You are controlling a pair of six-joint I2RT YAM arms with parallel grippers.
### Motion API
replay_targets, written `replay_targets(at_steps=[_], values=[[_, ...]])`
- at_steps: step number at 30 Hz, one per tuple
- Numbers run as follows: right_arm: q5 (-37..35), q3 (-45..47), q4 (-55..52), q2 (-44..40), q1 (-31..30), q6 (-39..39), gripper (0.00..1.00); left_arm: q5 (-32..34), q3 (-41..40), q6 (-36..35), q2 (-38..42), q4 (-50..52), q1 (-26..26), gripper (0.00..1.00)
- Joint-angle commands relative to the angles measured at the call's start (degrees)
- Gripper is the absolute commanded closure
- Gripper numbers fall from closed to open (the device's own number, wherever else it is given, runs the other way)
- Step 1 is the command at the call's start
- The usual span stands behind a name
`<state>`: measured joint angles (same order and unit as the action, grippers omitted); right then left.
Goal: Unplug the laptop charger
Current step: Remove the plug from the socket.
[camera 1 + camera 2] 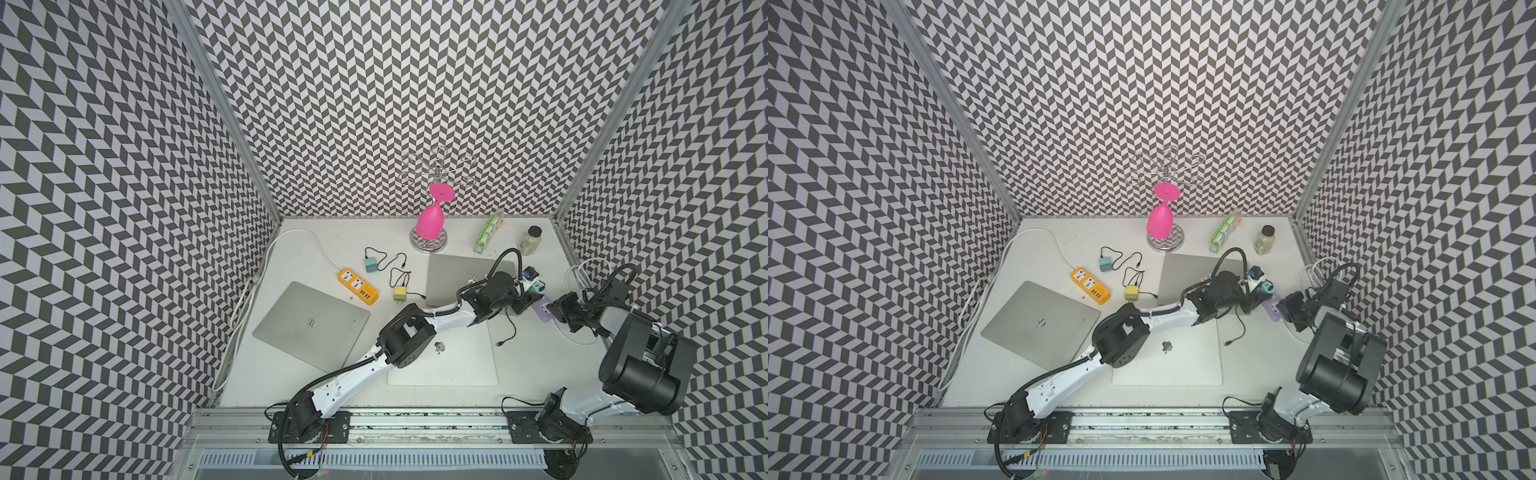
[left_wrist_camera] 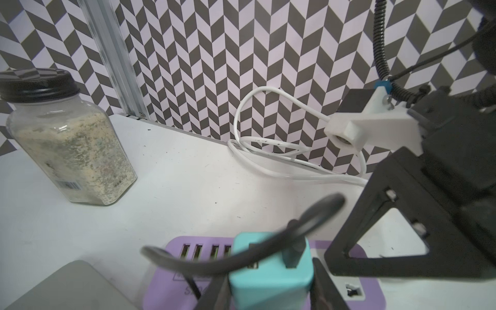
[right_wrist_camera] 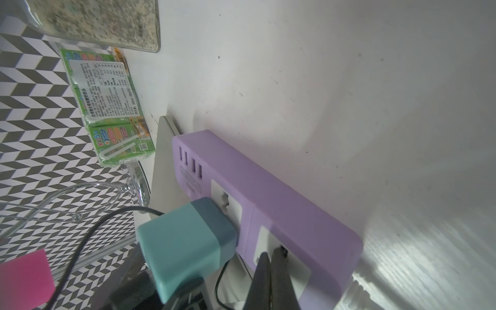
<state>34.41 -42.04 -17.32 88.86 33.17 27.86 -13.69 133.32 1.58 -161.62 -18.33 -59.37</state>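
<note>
The teal laptop charger (image 2: 271, 268) stands at a socket of the purple power strip (image 3: 281, 193), at the right of the table in both top views. My left gripper (image 2: 268, 290) is shut on the charger's sides (image 1: 539, 286). The charger's plug end (image 3: 228, 228) sits right at the strip's socket face; its prongs are hidden. Its black cable (image 1: 509, 328) trails onto the table beside a white laptop (image 1: 449, 357), free end loose. My right gripper (image 3: 271, 253) is shut, empty, tips pressed on the strip's face beside the charger.
A spice jar (image 1: 532, 241) and green carton pack (image 1: 488, 235) stand behind the strip. A white cord (image 1: 582, 270) coils by the right wall. Two grey laptops (image 1: 311, 324) (image 1: 453, 278), an orange strip (image 1: 357, 286), two loose chargers (image 1: 370, 264) (image 1: 400, 294) and a pink glass (image 1: 430, 222) lie leftward.
</note>
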Motion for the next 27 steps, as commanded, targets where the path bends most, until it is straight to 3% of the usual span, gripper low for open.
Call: replay_targets(at_steps=[1, 8, 15, 22, 27], values=[[-8.44, 3.07, -2.8, 4.41, -0.19, -0.7, 1.0, -0.99, 2.0, -3.1, 3.16, 1.03, -1.91, 0.79], [-9.25, 3.02, -2.94, 4.75, -0.2, -0.78, 1.0, 1.75, 1.86, -6.91, 4.06, 2.51, -2.55, 0.78], [-10.42, 3.42, -2.97, 5.25, -0.11, -0.95, 1.0, -9.27, 2.37, 13.27, 3.29, -4.62, 1.08, 0.8], [-10.86, 3.67, -2.72, 5.54, -0.11, -0.96, 1.0, -3.53, 3.96, -2.22, 4.15, 2.37, -1.91, 0.79], [-10.99, 3.82, -2.61, 5.58, -0.03, -0.86, 1.0, -1.26, 4.29, -5.87, 4.18, 4.21, -2.59, 0.79]])
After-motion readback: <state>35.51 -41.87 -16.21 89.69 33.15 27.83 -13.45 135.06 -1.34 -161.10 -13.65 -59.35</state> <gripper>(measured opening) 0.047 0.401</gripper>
